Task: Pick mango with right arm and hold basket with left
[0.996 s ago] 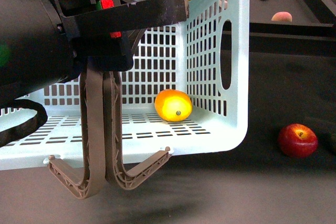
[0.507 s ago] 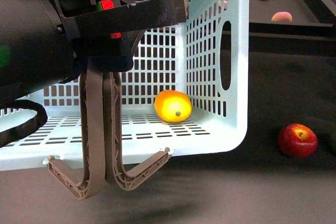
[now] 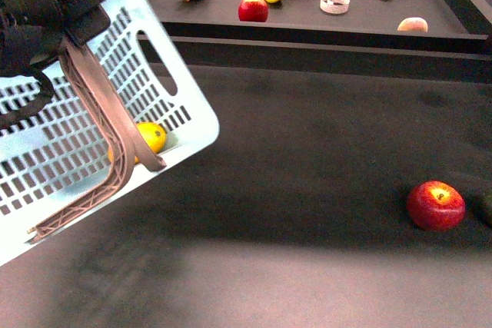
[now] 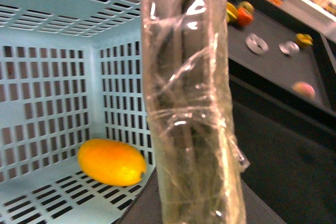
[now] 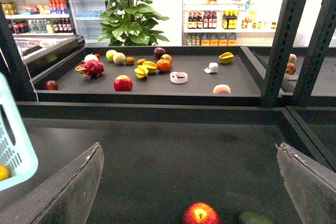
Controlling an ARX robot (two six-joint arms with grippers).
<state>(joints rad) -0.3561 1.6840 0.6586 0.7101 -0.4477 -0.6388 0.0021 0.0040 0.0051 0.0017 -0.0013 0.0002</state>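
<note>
The pale turquoise basket hangs tilted at the left of the front view. My left gripper is shut on its grey-brown handles near the top left. The yellow-orange mango lies inside the basket, low against a wall. In the left wrist view the mango rests on the slotted floor in a corner of the basket, beside the basket's glossy handles. My right gripper is open over the dark table with nothing between its fingers. From there the basket shows far to one side.
A red apple lies on the dark table at the right, and the right wrist view shows that apple with a green object beside it. A raised shelf at the back carries several fruits.
The basket has swung up and to the left and now hangs tilted, uncovering the table and back shelf. The mango has stayed inside it. The red apple has not moved.
</note>
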